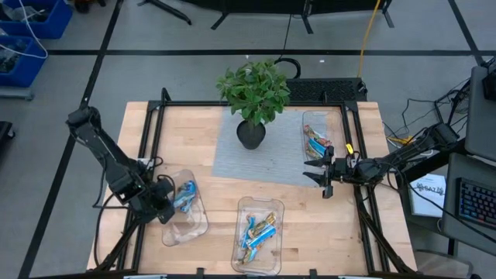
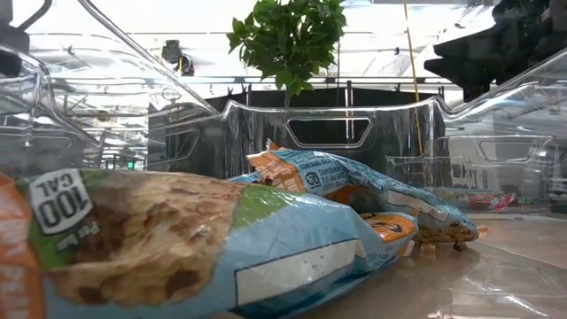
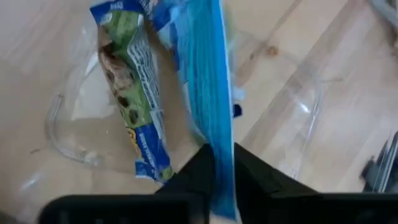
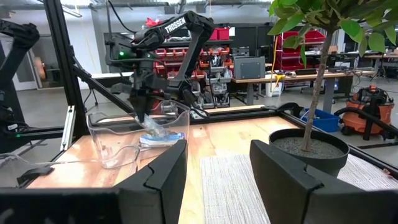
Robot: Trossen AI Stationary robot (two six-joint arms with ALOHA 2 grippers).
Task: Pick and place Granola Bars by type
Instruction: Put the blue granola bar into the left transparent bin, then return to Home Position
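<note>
My left gripper (image 3: 222, 155) hangs over the clear left tray (image 1: 194, 226) near the table's left front and is shut on a blue-wrapped granola bar (image 3: 208, 74). A second bar with a green and blue wrapper (image 3: 130, 106) lies flat on that tray's floor. Several more bars (image 1: 256, 231) lie heaped in the middle tray at the near edge; the low view shows them close up (image 2: 354, 190). Other bars (image 1: 316, 142) sit in the right tray. My right gripper (image 1: 319, 173) is open, level above the table just in front of the right tray, touching nothing. My left gripper pinches the blue bar between its two fingers at one end of the wrapper (image 3: 222, 140). The fingers come from above, pointing down. In the right wrist view the bar (image 4: 149, 127) hangs below the fingers inside the tray; whether its lower end touches anything I cannot tell.
A potted plant (image 1: 253, 97) stands on a grey mat (image 1: 271, 159) at the table's far middle. Black frame rails (image 1: 151, 147) run along the left and right sides. Bare wood lies between the trays.
</note>
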